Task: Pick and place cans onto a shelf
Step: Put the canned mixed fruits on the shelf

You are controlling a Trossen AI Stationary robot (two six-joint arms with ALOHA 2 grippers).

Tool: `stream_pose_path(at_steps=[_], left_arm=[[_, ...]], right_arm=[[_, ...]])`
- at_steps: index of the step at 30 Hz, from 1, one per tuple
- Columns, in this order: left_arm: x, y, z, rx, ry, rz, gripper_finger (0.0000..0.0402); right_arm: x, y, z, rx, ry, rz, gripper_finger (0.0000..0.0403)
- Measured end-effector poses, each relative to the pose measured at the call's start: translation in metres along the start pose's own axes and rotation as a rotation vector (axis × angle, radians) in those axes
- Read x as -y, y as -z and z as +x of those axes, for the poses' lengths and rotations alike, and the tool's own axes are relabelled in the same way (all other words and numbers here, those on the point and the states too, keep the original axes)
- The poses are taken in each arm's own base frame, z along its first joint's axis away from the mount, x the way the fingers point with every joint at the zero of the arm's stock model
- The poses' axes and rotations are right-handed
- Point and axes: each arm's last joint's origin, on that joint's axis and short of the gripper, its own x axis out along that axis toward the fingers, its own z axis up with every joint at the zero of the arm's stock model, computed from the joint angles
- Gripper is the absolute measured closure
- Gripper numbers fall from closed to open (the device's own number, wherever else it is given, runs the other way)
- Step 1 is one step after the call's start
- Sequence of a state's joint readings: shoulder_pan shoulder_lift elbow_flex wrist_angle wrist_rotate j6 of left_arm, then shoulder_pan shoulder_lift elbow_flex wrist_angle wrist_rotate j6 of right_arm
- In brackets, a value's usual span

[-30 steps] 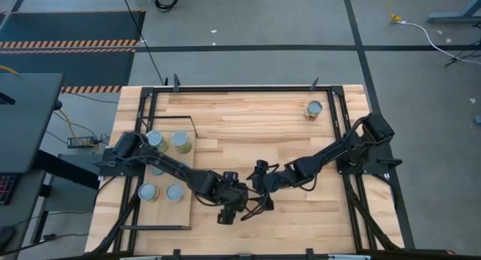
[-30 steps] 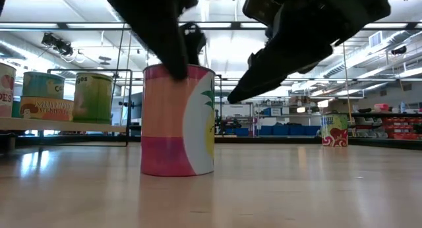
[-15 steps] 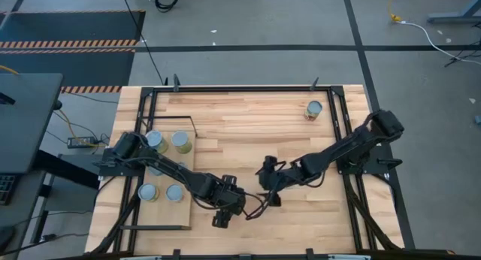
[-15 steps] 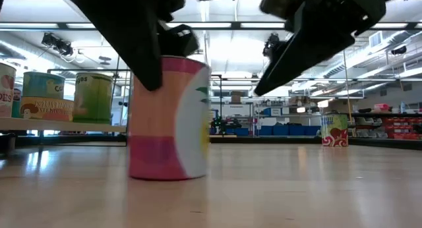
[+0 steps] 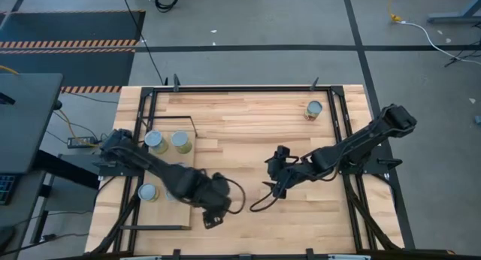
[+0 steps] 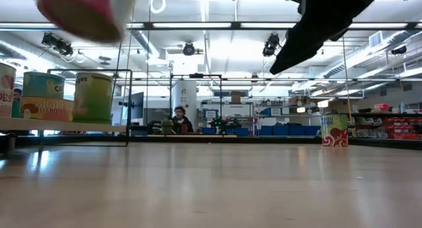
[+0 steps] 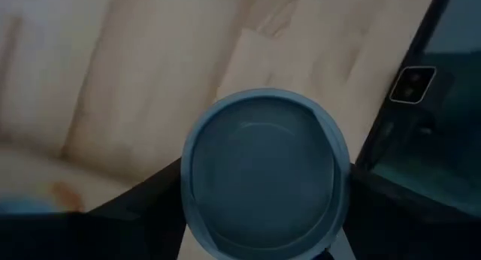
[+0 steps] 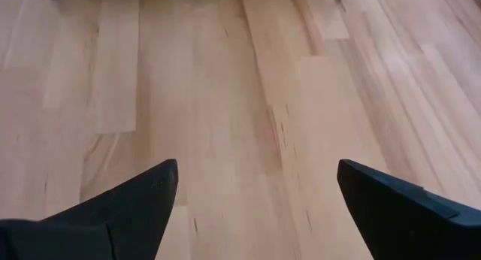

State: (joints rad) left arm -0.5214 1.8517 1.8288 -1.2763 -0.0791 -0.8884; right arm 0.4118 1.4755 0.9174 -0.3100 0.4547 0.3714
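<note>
A pink can [image 6: 86, 10] with a grey-blue top [image 7: 263, 173] hangs high above the table, my left gripper [image 5: 210, 213] shut on it near the front left of the table. The gripper hides the can in the high view. My right gripper [image 5: 272, 186] stands open over bare wood at mid-table, holding nothing. The shelf [image 5: 165, 216], a pale board in a black frame, lies at the table's left with five cans in view standing on it [image 5: 156, 142] [image 5: 180, 142] [image 5: 148, 192]. One more can [image 5: 313, 110] stands at the far right. My left gripper pinches the can between its two fingers [image 7: 143, 204], one on each side of the round wall just below the top rim [image 7: 188, 177]. The fingers come from above, pointing down. The can is lifted clear of the table and hangs slightly tilted.
The shelf's black frame posts [image 6: 128, 106] rise beside the cans standing on it [image 6: 92, 96]. Bare planked tabletop [image 8: 248, 102] lies under and between both grippers. A person [image 6: 178, 119] sits far behind the table.
My left gripper has raised the pink can from its stand on the table to well above it, going a little toward the table's left edge and rolling its wrist; the can now tilts. My right gripper has drawn back up and toward the right edge, staying open.
</note>
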Motion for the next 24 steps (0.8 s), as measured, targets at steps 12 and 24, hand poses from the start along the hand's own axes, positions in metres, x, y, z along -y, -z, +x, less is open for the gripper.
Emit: stream_pose_path(at_steps=[12,24], left_arm=[[-0.009,0.082,-0.067,0.136,-0.156,-0.42,0.0118],[-0.044,0.143,-0.052,-0.095,-0.243,-0.689,0.0117]], right_arm=[[-0.008,0.007,-0.001,0.001,-0.026,-0.027,0.003],[-0.01,0.005,-0.002,0.014,-0.063,-0.018,0.003]])
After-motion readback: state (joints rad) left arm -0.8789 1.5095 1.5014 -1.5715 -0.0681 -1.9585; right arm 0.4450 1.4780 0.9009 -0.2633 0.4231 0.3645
